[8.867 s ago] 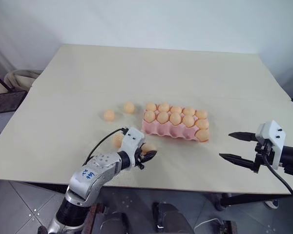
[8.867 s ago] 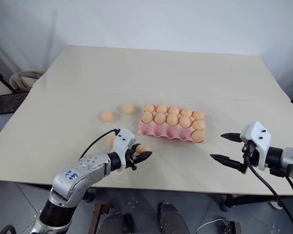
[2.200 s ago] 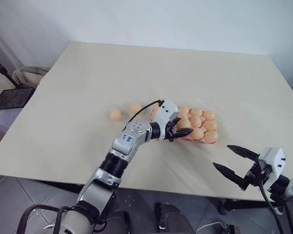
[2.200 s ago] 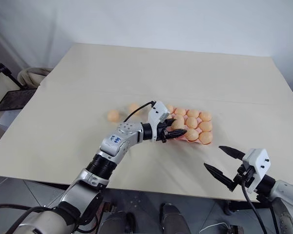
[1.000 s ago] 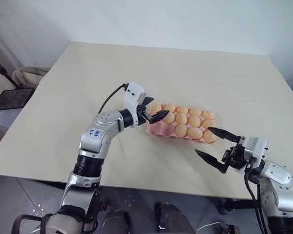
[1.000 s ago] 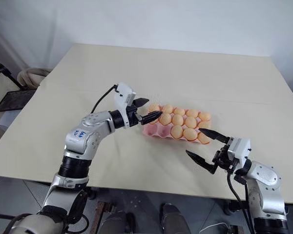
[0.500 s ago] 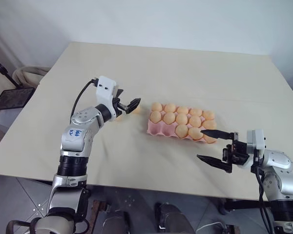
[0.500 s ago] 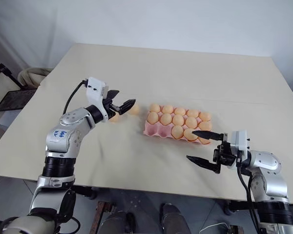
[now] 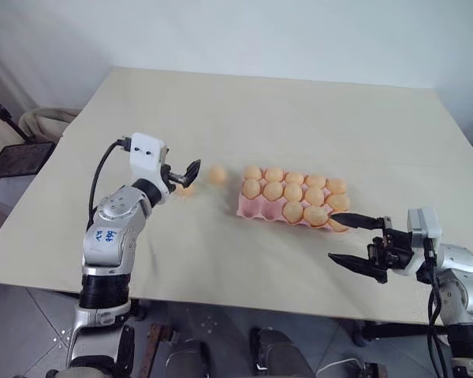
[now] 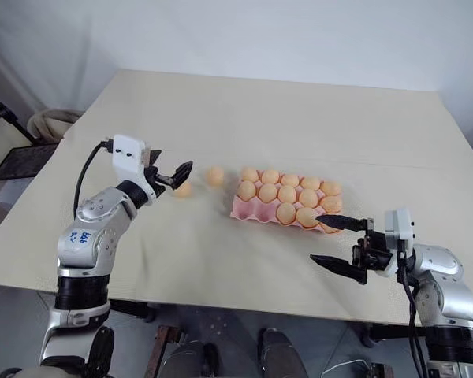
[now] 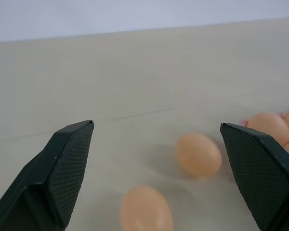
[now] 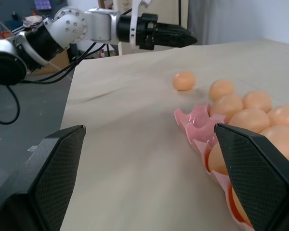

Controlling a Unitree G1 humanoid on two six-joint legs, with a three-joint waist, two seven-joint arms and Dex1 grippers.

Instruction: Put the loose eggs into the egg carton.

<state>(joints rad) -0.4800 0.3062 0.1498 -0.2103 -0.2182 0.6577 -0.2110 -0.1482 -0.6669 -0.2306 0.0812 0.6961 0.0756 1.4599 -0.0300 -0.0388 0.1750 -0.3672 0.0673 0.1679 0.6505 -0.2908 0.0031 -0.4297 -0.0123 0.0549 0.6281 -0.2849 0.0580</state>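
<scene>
Broadly, table (image 9: 299, 110): a pale beige tabletop is seen, on which everything else is carried.
Egg carton (image 9: 262, 211): the flat pink moulded tray is laid near the middle of the table, slightly toward the robot's right; no lid is seen on it.
Carton contents: the cups are seen to be filled with pale orange-tan eggs; in the far row five can be counted, and the rows nearer the robot are also well filled, though an exact count cannot be made. In the right wrist view, an empty pink cup is seen at the carton's near corner.
Left gripper (image 9: 188, 174): it is held above the table well to the left of the carton, its black fingers spread wide apart with nothing between them.
Right gripper (image 9: 353, 241): it is held just beside the carton's near right corner, its two fingers parted wide and nothing grasped.
Loose eggs: two are left on the bare table, outside the carton.
First loose egg (image 9: 217, 174): it is lying just beside the carton's left end, apart from it.
Second loose egg (image 10: 182, 189): it is lying further left, close under the left gripper's fingertips, partly hidden by them.
</scene>
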